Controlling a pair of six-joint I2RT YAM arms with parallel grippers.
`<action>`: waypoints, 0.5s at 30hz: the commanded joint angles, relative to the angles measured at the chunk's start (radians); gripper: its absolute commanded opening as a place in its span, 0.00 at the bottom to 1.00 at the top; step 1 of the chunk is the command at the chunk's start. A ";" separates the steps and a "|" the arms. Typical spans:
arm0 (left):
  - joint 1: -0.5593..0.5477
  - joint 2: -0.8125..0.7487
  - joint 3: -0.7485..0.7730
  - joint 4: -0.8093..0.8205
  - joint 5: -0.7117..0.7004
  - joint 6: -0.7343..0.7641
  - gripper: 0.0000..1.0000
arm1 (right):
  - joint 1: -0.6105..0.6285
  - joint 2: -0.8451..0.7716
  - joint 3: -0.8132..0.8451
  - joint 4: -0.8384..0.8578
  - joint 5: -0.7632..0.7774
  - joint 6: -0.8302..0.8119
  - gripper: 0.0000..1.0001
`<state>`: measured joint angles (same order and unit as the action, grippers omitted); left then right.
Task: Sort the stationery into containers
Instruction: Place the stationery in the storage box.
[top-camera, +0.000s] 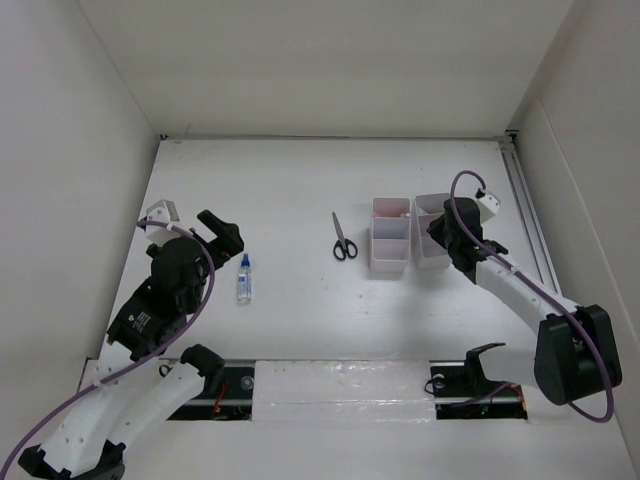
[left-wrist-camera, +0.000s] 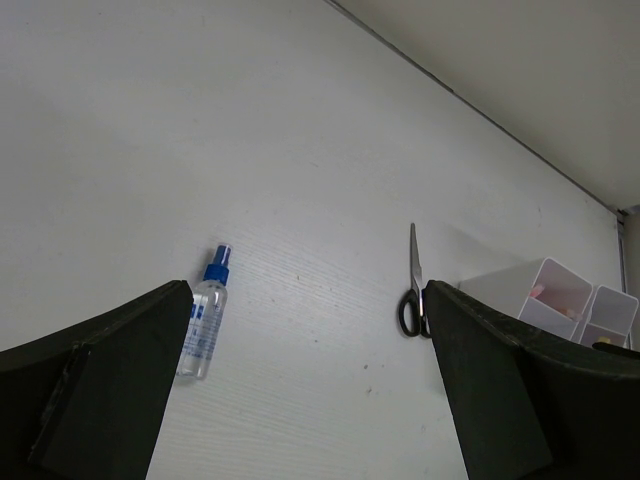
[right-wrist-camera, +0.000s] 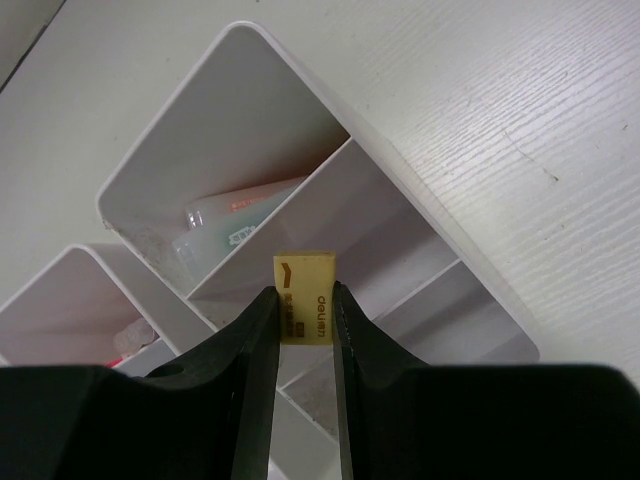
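Note:
Two white divided containers (top-camera: 390, 236) (top-camera: 428, 208) stand side by side right of centre. My right gripper (top-camera: 447, 236) hovers over the right-hand container (right-wrist-camera: 300, 72), shut on a small yellow eraser (right-wrist-camera: 305, 290) that sticks up between its fingers above the dividers. A clear tube with an orange label (right-wrist-camera: 238, 215) lies in that container's end compartment. Black-handled scissors (top-camera: 343, 240) (left-wrist-camera: 412, 292) lie left of the containers. A clear bottle with a blue cap (top-camera: 244, 280) (left-wrist-camera: 203, 325) lies further left. My left gripper (top-camera: 222, 232) (left-wrist-camera: 305, 292) stands open above the table beside the bottle, holding nothing.
White walls enclose the table on the left, back and right. A metal rail (top-camera: 528, 225) runs along the right edge. The second container (right-wrist-camera: 60, 300) shows something pink inside. The arms' base strip (top-camera: 340, 385) lies along the near edge.

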<state>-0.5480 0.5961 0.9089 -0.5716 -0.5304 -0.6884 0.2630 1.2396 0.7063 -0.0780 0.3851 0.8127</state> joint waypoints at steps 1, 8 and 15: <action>-0.001 -0.007 -0.007 0.036 0.003 0.013 1.00 | 0.008 0.003 0.028 0.060 0.018 0.013 0.02; -0.001 -0.007 -0.007 0.036 0.003 0.013 1.00 | 0.018 0.003 0.019 0.060 0.018 0.003 0.23; -0.001 -0.007 -0.007 0.036 0.003 0.013 1.00 | 0.027 0.003 0.019 0.060 0.018 -0.006 0.39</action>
<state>-0.5480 0.5961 0.9089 -0.5716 -0.5304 -0.6884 0.2787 1.2442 0.7059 -0.0734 0.3851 0.8082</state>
